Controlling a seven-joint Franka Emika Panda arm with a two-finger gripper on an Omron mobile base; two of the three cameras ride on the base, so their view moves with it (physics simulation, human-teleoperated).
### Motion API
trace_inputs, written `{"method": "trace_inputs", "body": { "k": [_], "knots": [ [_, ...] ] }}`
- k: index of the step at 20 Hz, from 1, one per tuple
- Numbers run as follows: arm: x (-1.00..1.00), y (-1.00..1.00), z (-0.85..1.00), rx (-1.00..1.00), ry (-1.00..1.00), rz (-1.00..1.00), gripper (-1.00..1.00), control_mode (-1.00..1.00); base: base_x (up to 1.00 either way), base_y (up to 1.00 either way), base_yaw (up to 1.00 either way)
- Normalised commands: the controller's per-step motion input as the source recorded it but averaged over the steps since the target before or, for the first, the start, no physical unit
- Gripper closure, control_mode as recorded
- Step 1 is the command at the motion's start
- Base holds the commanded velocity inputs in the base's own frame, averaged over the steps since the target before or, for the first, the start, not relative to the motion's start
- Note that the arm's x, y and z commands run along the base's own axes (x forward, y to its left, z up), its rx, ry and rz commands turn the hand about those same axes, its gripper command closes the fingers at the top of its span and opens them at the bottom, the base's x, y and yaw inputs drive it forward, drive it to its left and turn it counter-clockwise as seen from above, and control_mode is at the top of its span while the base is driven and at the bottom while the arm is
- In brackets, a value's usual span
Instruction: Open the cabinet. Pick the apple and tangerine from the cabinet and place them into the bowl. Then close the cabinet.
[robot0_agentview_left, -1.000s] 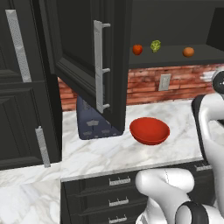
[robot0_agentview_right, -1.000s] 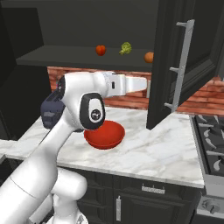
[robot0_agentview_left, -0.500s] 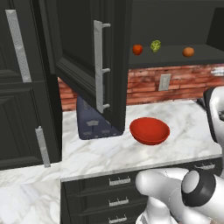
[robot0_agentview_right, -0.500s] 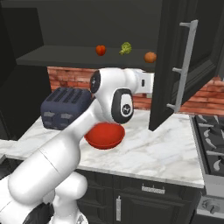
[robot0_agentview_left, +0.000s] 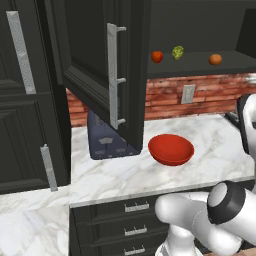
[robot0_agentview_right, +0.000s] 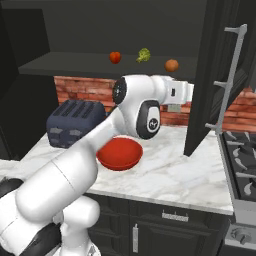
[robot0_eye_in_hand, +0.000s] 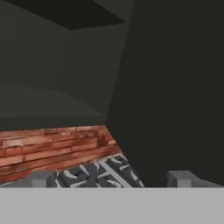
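The gripper (robot0_eye_in_hand: 111, 179) stands wide and empty, facing the right door (robot0_agentview_right: 215, 75) with the stove (robot0_agentview_right: 240, 170) below. On the counter the bowl (robot0_agentview_left: 171, 149) is empty beside the toaster (robot0_agentview_right: 75, 122). Farther back the cabinet (robot0_agentview_left: 95, 55) is open, yet apple (robot0_agentview_left: 157, 56) and tangerine (robot0_agentview_left: 215, 59) sit on the shelf: picking and closing remain, and the doors' jutting edges narrow the reach.
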Motion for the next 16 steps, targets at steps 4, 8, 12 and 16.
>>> {"method": "trace_inputs", "body": {
  "k": [4,8,12,16],
  "knots": [
    [-0.19,1.00,0.00,-0.29,-0.09,0.14,-1.00,-1.00,0.00,0.00,0.00],
    [0.00,1.00,0.00,-0.17,0.00,0.24,-1.00,-1.00,0.00,0.00,0.00],
    [0.02,0.71,0.09,-0.01,0.09,0.35,-1.00,-1.00,0.00,0.00,0.00],
    [0.15,0.24,0.26,0.00,0.18,0.28,-1.00,-1.00,0.00,0.00,0.00]
  ]
}}
